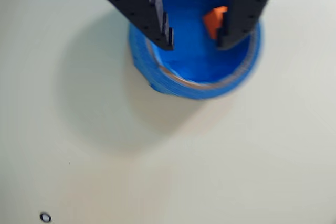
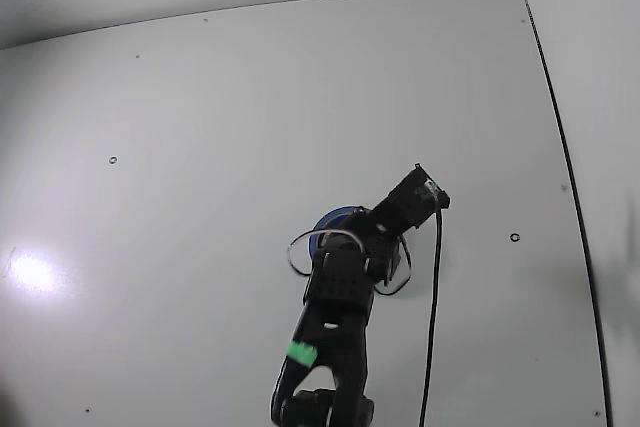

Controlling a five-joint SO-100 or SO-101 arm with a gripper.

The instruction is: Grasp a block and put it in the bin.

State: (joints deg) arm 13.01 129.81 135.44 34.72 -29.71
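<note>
In the wrist view my gripper hangs over the blue bin, its two black jaws spread wide apart. The small orange-red block is inside the bin's rim, right against the inner side of the right finger. The left finger is well clear of it. I cannot tell if the block rests on the bin's floor. In the fixed view only a blue sliver of the bin shows past the arm. The block and the fingertips are hidden there.
The white table has small black ring holes. A black cable hangs to the right of the arm. A wall edge runs down the right side of the fixed view.
</note>
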